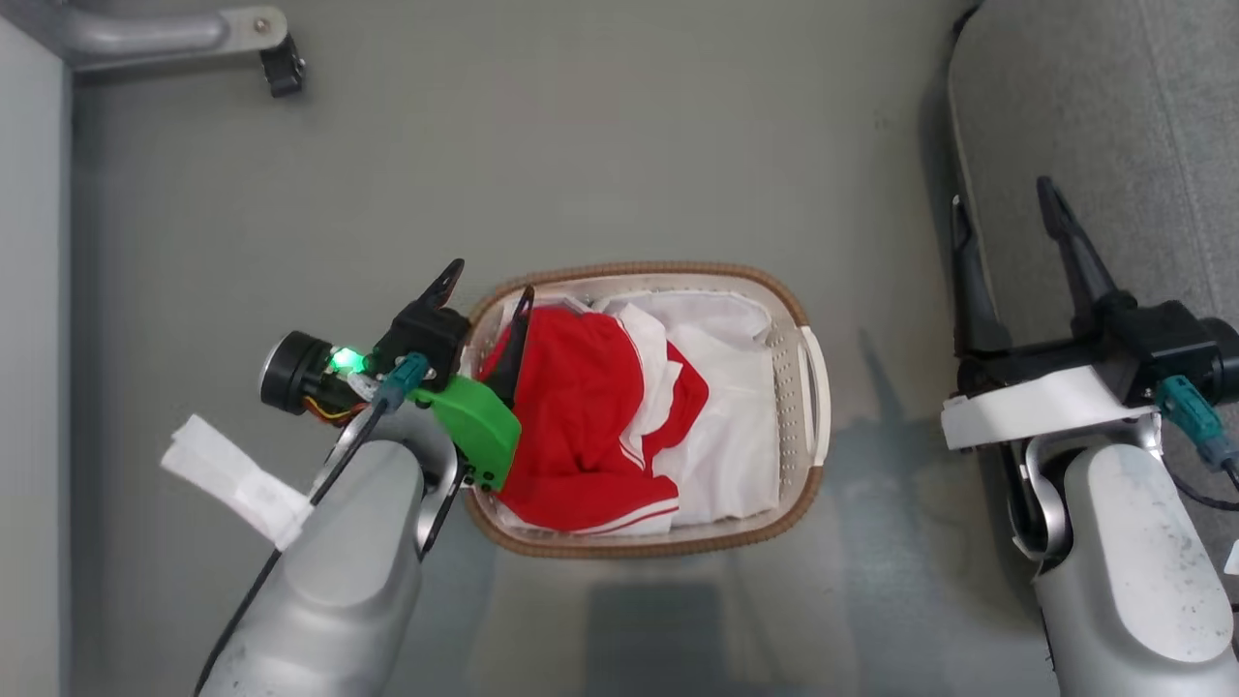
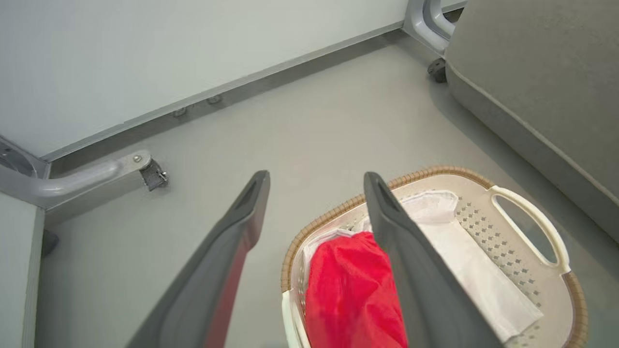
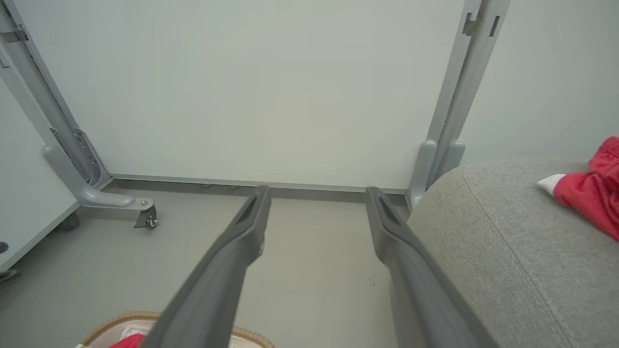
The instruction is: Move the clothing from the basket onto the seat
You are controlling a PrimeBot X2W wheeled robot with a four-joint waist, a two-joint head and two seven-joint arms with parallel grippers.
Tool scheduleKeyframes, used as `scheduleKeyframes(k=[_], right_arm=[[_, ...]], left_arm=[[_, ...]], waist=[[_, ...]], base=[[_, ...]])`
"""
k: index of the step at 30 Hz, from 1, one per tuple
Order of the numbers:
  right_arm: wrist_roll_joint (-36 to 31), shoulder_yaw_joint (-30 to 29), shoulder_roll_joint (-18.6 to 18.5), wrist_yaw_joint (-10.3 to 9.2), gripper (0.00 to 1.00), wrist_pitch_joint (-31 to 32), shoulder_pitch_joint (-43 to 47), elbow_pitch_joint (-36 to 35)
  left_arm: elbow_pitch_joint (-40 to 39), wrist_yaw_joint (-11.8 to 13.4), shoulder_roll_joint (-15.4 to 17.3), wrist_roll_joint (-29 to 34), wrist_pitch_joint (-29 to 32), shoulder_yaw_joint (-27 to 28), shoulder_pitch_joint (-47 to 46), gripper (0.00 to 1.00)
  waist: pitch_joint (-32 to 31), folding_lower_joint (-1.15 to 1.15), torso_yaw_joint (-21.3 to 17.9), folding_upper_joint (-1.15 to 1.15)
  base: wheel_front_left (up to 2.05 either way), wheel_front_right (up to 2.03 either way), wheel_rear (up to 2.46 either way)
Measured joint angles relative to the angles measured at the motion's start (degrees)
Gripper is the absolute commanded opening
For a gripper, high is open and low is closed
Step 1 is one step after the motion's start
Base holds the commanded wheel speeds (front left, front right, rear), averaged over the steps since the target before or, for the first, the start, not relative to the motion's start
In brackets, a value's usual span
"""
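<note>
Red clothing spotted from the head, heaped in the basket beneath the left gripper, fingers spread astride its edge, clasping nothing; right gripper splayed and empty at the seat edge. From the left wrist, saw red cloth below, between the fingers. From the right wrist, found a second red garment on the seat, right of the fingers.

Evenly and brightly lit, softly, from overhead. Faint, blurry shadows on the floor right of the basket and below it. Slightly soft throughout the head view. Bent at the edges in both wrist views; blurred along the near fingers.
</note>
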Motion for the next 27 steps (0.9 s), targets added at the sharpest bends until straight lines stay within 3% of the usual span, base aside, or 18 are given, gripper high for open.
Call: scheduleKeyframes(k=[12,27], right_arm=[[1.64,1.99,-0.02,0.0,1.0,0.0,-4.53,-4.27],[6.19,5.06,-0.01,0.0,1.0,0.0,-6.97,-5.7]], left_arm=[[16.84,-0.07,-0.58,-0.69,2.01,-10.06,-9.95,1.0],[27.26,1.13,0.2,-0.75,2.54,-11.92,-16.45,1.0]], waist=[[13.95,0.0,-3.12,0.0],[22.69,0.01,-9.0,0.0]], base=[[0.0,0.0,0.0],[0.0,0.0,0.0]])
